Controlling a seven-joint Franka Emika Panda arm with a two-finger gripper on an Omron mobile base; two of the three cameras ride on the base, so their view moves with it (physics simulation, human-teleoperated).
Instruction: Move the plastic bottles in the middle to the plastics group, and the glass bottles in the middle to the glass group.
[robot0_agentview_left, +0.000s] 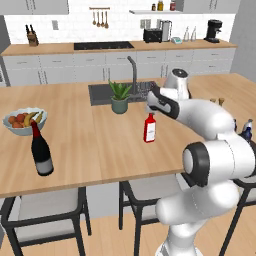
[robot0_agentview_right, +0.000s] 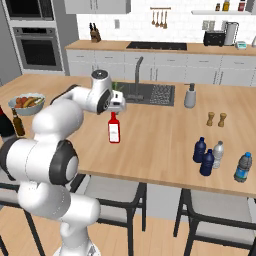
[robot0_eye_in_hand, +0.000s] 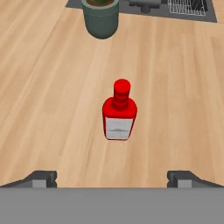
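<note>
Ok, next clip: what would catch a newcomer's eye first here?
The red bottle standing upright alone mid-counter, with the white arm's gripper poised just above its cap, fingers spread wide and holding nothing. Next, the tall dark wine bottle near the counter's left end beside the fruit bowl, and the cluster of small bottles, two navy-blue bottles among them, at the right end.

potted plant (robot0_agentview_left: 119, 97) by sink (robot0_agentview_right: 150, 94) | fruit bowl (robot0_agentview_left: 24, 120) | soap dispenser (robot0_agentview_right: 190, 96) | shakers (robot0_agentview_right: 216, 119)
</note>
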